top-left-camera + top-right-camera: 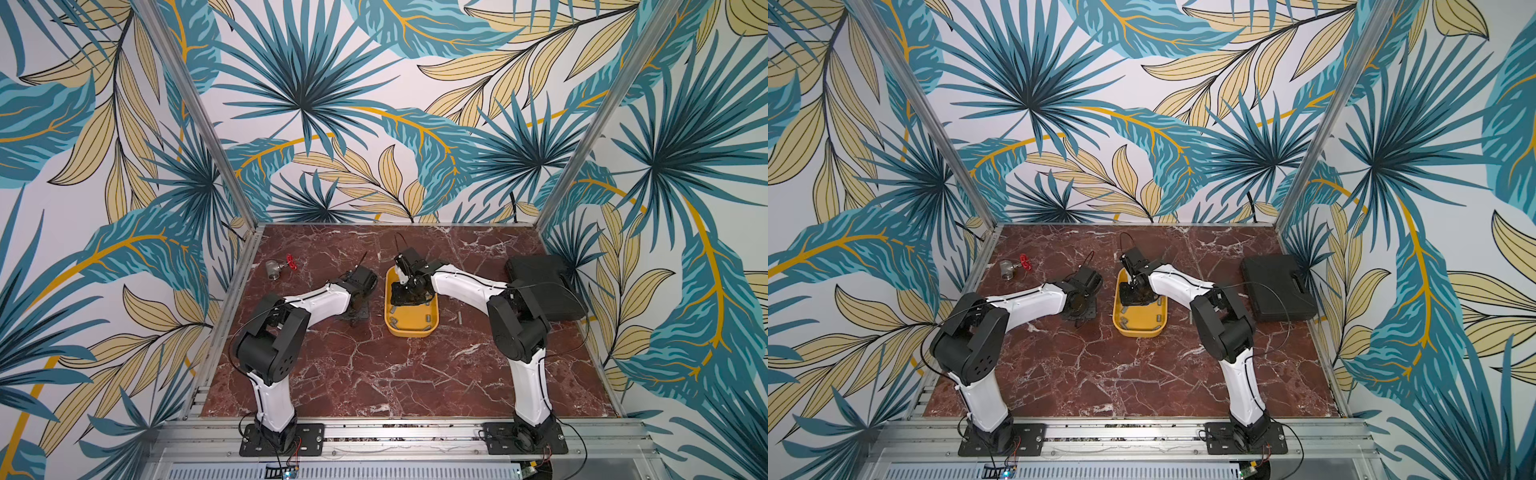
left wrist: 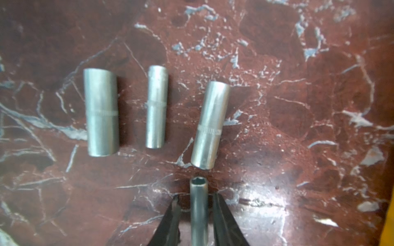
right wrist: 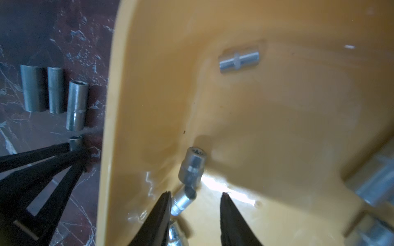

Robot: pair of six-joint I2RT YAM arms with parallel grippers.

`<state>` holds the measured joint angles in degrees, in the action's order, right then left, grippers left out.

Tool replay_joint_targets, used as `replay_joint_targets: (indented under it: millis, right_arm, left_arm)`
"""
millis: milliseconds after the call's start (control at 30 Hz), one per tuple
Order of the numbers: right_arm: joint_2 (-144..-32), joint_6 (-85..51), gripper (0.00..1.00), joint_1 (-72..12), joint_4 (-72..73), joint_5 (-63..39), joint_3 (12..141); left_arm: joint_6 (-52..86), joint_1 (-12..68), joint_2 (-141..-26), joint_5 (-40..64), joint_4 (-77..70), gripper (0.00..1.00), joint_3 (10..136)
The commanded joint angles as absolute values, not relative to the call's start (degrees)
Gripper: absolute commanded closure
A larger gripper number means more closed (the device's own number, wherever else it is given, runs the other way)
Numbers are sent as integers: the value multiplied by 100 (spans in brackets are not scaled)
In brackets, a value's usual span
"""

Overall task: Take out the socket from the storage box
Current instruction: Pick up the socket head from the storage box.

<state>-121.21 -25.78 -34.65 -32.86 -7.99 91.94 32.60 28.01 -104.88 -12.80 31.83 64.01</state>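
The storage box is a shallow yellow tray at mid table. My right gripper is down inside it and open. A small silver socket lies against one of its fingers, and a stubby socket lies just beyond. Another socket rests farther along the tray floor. My left gripper is low over the table beside the tray. It is open, with a thin socket lying loose between its fingers. Three sockets lie in a row ahead of it.
A black hard case sits shut at the right edge. A metal valve with a red handle lies at the far left. One socket lies on the marble right of the tray. More large sockets crowd the tray's near end.
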Motion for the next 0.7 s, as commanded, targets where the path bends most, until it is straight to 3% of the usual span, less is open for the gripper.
replay_joint_targets:
  millis: [0, 300, 667]
  right_arm:
    - [-12298, -2663, 60, -3507, -3330, -765, 9346]
    - [-12562, -2670, 62, -3534, -3410, -695, 9542]
    - [-12753, -2626, 76, -3560, -3555, -527, 9633]
  left_arm:
    - [3208, 2777, -10400, -1213, 3255, 69, 6165]
    - [3172, 2778, -10072, -1173, 3328, 64, 6235]
    - [3103, 2791, -9398, -1217, 3528, 59, 6334]
